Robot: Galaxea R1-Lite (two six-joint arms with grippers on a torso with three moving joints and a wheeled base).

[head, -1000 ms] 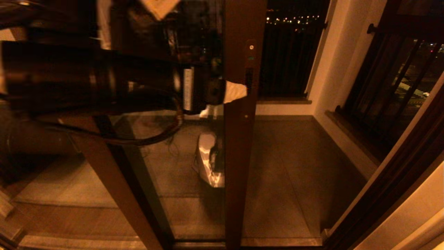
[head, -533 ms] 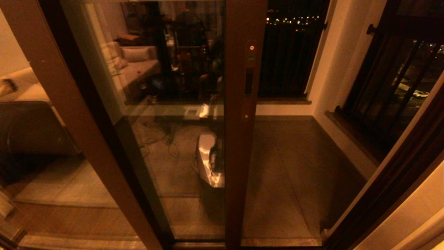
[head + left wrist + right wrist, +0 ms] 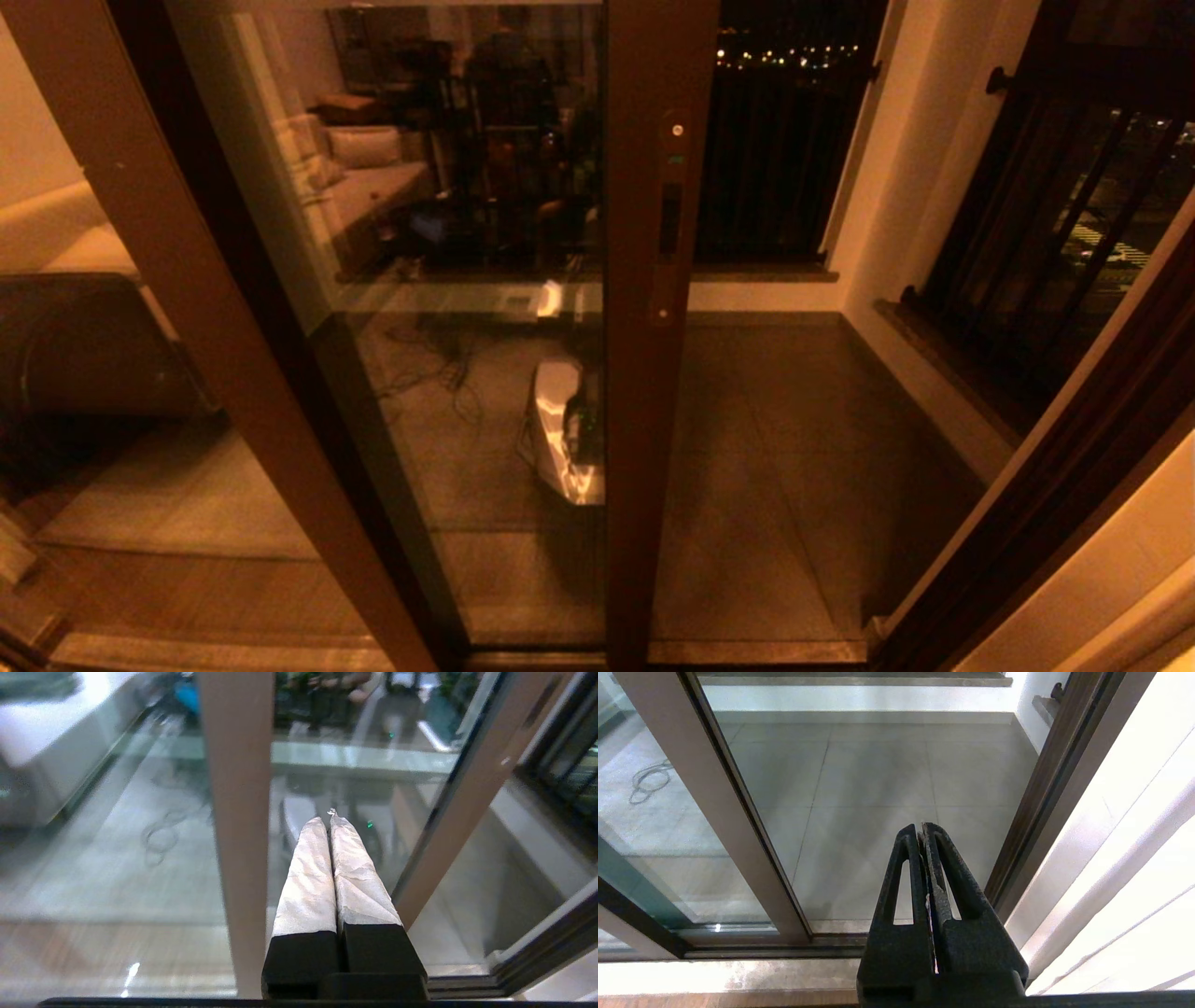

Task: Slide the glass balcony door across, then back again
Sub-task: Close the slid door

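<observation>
Door status: the tall brown-framed glass balcony door (image 3: 644,373) stands mid-track, its handle edge central, with an open gap to its right. Left tool (image 3: 331,817) pinched shut on nothing, clear of the frame; right tool (image 3: 922,830) likewise, parked low. Likely both slides done, not certain.

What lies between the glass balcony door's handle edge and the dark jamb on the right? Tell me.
Nothing solid: the head view shows an open gap between the glass balcony door and the jamb, with bare balcony floor tiles beyond.
</observation>
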